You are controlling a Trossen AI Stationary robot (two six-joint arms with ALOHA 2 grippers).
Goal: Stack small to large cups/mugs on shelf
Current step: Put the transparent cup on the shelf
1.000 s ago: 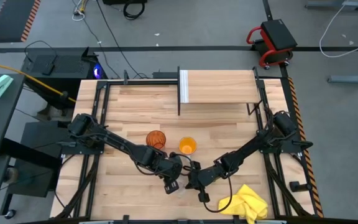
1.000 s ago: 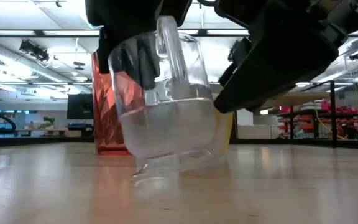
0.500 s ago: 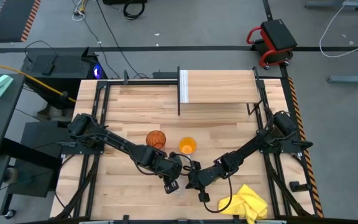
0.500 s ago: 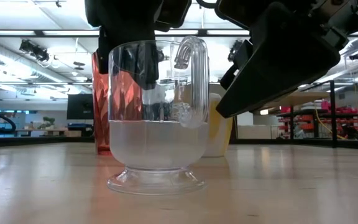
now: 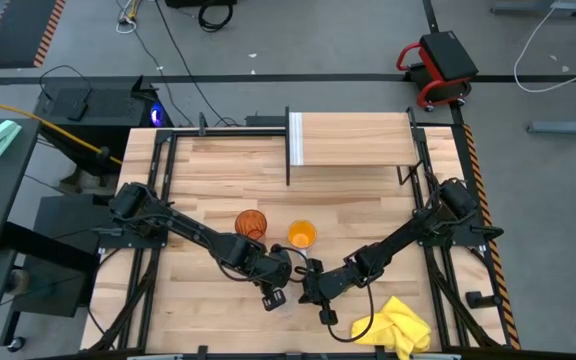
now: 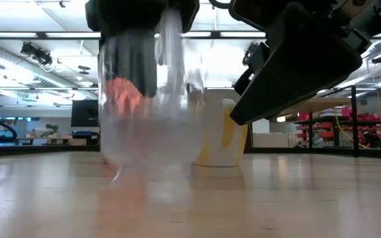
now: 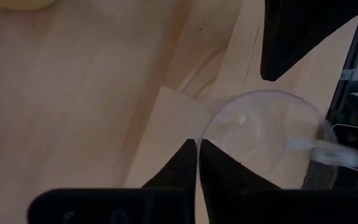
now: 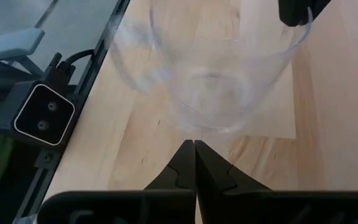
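Note:
The small clear glass cup (image 7: 260, 143) is near the table's front middle, blurred in the low view (image 6: 151, 132). My left gripper (image 5: 273, 292) is shut on its rim. My right gripper (image 5: 311, 287) is shut, with its tips (image 8: 194, 144) just beside the cup's lower wall (image 8: 210, 81). Behind them the amber tumbler (image 5: 251, 224) and the orange mug (image 5: 301, 236) stand upright on the table. The shelf (image 5: 358, 140) is at the far side. My left gripper pinches the cup's rim (image 7: 199, 132) on the side opposite the handle (image 7: 328, 154), one finger inside the cup and one outside. The fingers come slanting down from above. Blur hides whether the foot is on the table. My right gripper's tips are close to the cup; whether they touch it I cannot tell.
A yellow cloth (image 5: 398, 325) lies near the table's front right corner. Black frame rails (image 5: 163, 170) run along both sides of the table. The tabletop between the cups and the shelf is bare wood.
The glass cup was tilted a second ago and then stood upright on its foot. Now it is blurred and has shifted a little toward the table's left under my left gripper. Both arms have stayed in place.

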